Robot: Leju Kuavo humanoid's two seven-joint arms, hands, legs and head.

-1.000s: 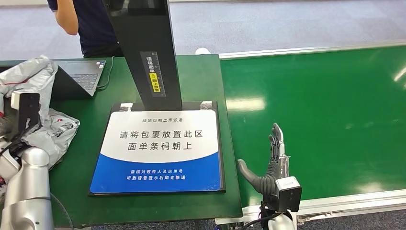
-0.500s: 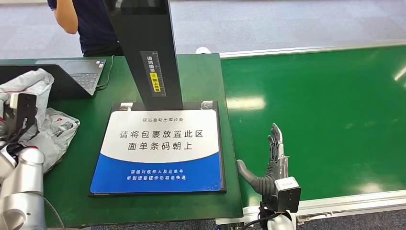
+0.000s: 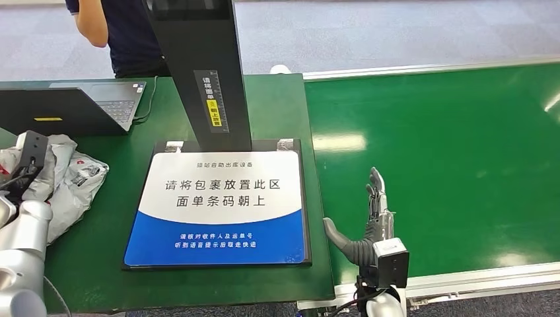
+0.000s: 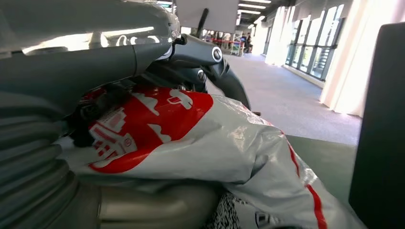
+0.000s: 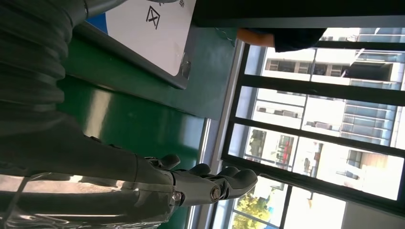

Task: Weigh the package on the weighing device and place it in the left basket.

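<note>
My left hand (image 4: 95,71) rests at the left edge of the green tabletop (image 3: 277,112), its fingers opening around the package (image 3: 69,181), a crumpled grey-white plastic mailer bag with red printing and a black-and-white patterned label. In my left wrist view the bag (image 4: 200,143) fills the space between my fingers and my thick grey thumb; a large red patch carries white shapes that I cannot read.

At the middle of the tabletop lies the weighing device (image 3: 221,205), a flat dark-framed plate. Its face is white above and blue below. A small grey line at the top is too fine to read. The large black characters read 请将包裹放置此区 and 面单条码朝上. Two lines of small white writing sit on the blue band, too small to read. A black upright column (image 3: 201,66) rises from the plate's far edge, with a vertical strip of white characters and a yellow tag.

An open laptop (image 3: 79,105) stands near the far left corner, with a person (image 3: 119,33) in a dark shirt behind it.

My right hand (image 3: 370,218) hovers over the green conveyor belt (image 3: 449,152) just beside the tabletop's right edge, fingers straight and apart, holding nothing.
</note>
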